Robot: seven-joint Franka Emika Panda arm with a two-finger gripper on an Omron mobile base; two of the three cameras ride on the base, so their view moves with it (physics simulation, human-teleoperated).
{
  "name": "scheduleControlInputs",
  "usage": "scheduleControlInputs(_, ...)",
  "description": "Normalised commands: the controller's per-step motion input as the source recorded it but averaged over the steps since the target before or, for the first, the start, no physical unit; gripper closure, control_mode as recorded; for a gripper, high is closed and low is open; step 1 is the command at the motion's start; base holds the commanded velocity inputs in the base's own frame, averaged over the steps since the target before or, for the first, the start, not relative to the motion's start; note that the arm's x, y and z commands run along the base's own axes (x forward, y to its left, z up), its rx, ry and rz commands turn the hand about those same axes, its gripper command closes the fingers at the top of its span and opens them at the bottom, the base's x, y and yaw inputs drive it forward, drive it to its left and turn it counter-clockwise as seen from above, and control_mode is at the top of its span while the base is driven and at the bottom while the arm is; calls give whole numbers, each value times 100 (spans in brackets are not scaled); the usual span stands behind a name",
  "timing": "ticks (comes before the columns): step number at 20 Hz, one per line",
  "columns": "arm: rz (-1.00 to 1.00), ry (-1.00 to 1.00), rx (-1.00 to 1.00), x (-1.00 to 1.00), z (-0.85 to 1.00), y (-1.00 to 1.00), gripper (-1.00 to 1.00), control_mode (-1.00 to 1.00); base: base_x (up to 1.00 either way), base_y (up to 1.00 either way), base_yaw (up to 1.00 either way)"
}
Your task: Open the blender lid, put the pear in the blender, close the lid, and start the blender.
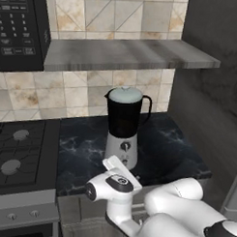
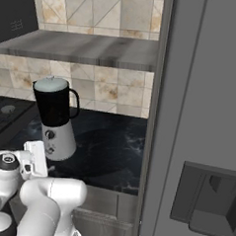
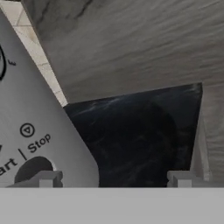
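Observation:
The blender [image 1: 124,121] stands upright on the dark marble counter, with its near-black jar [image 2: 54,108] on a white-grey base [image 2: 57,138]. The pale blender lid [image 1: 125,94] sits shut on top of the jar [image 2: 51,84]. My gripper [image 3: 113,178] is open, low and right in front of the base. In the hand view the base [image 3: 30,127] is very close at the left, with a Start/Stop label and a dark round button [image 3: 31,167] just above my left fingertip [image 3: 46,178]. Nothing is between the fingers. The pear is out of view.
A stove [image 1: 17,155] adjoins the counter [image 1: 172,151] on the left, under a microwave [image 1: 19,25]. A grey shelf [image 1: 127,53] hangs above the blender. A tall grey fridge [image 2: 204,120] walls off the right side.

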Motion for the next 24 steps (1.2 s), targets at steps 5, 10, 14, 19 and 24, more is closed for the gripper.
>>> scheduleControlInputs(5,1,-8,0,20,-6,0,-100,-100,0,0,0)
scheduleControlInputs(10,0,-16,0,-19,2,1,-100,-100,0,0,0)
scheduleControlInputs(14,0,-21,0,-54,18,2,-100,-100,0,0,0)
scheduleControlInputs(19,0,-22,0,-54,27,3,-100,-100,0,0,0)
scheduleControlInputs(24,0,-20,0,-44,48,2,-100,-100,0,0,0)
